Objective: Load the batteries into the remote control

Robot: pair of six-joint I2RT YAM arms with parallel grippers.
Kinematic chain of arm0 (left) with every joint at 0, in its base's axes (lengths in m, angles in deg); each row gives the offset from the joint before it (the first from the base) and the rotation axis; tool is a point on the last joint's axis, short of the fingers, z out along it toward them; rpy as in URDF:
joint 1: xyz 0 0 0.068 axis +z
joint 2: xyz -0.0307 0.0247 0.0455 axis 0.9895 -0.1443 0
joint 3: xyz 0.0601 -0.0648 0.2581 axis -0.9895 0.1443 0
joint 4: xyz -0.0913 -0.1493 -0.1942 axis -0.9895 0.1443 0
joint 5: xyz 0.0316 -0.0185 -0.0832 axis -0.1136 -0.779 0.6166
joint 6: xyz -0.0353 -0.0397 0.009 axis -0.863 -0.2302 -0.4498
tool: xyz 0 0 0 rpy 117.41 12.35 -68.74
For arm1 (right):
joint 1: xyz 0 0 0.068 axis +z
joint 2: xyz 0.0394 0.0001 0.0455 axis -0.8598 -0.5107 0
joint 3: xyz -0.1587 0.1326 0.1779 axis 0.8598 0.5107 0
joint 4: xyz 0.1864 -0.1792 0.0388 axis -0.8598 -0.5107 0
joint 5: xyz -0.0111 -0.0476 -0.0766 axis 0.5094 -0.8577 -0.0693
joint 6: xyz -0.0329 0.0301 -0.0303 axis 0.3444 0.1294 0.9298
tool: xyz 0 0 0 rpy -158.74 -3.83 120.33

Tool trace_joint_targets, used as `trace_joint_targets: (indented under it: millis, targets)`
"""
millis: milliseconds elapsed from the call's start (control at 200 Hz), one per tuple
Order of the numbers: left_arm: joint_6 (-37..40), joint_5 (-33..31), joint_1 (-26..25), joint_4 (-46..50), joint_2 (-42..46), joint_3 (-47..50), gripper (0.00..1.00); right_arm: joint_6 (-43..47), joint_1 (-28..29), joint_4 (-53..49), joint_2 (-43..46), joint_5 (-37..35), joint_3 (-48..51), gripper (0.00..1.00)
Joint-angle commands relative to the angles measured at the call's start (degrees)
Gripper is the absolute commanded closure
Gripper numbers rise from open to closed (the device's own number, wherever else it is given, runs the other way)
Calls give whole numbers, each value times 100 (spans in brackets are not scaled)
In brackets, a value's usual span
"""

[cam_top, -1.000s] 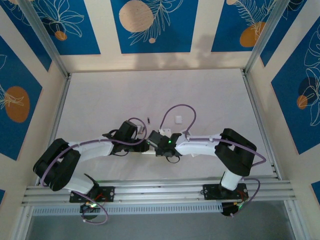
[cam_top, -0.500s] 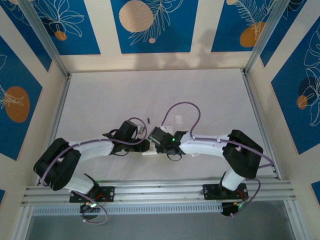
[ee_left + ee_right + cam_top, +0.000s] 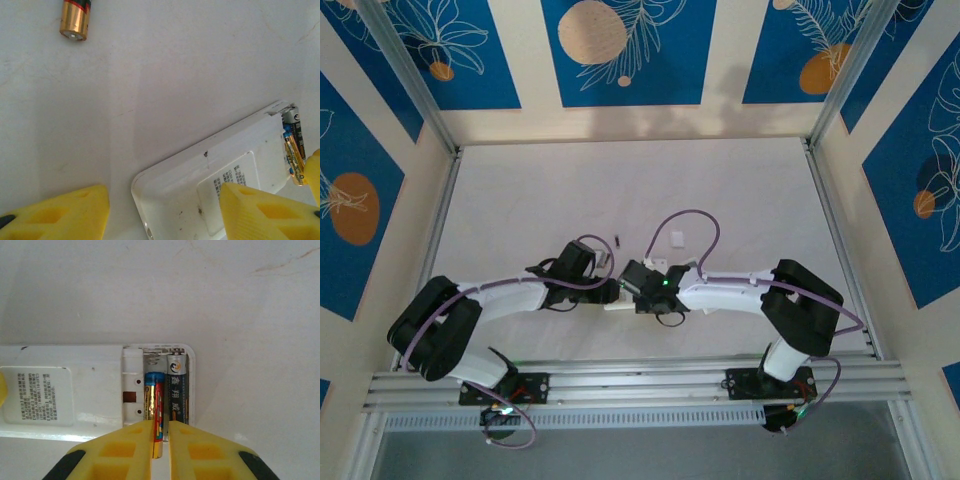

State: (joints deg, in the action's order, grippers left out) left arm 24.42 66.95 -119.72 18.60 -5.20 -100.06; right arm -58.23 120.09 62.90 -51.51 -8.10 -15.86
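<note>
At right gripper (image 3: 160, 427), battery (image 3: 154, 400) under fingers, tip hidden; left gripper (image 3: 162, 192) spread, remote (image 3: 200, 170) cropped.

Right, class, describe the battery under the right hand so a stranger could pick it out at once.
Find the white remote, back up on the pale table, and its open battery bay at one end. Two cells sit there side by side: take the red-and-gold battery whose end pokes out between the yellow fingers of the right hand, not the dark blue cell seated beside it.
</note>
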Motion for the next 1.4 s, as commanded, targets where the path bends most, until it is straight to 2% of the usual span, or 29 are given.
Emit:
trace_joint_targets:
  millis: [0, 805, 975, 1170, 1275, 1395]
  targets:
    - [-45, 119, -39, -81, -122, -149, 39, -127, 32, -131, -151, 40, 7, 84]
    - [-66, 118, -40, -98, -78, -73, 39, 62, -69, 262, -744, 47, 68, 91]
    - [-36, 95, -43, -76, -51, -90, 39, 193, -119, 83, -355, 62, -118, 91]
    - [44, -150, -41, -31, 127, -103, 35, 326, -282, -90, 354, -66, -302, 82]
    - [86, -327, -43, -25, 343, -47, 32, 367, -403, -41, 334, -59, -188, 82]
    - [169, -459, -44, 15, 527, -23, 30, 392, -481, 170, 90, 263, -78, 83]
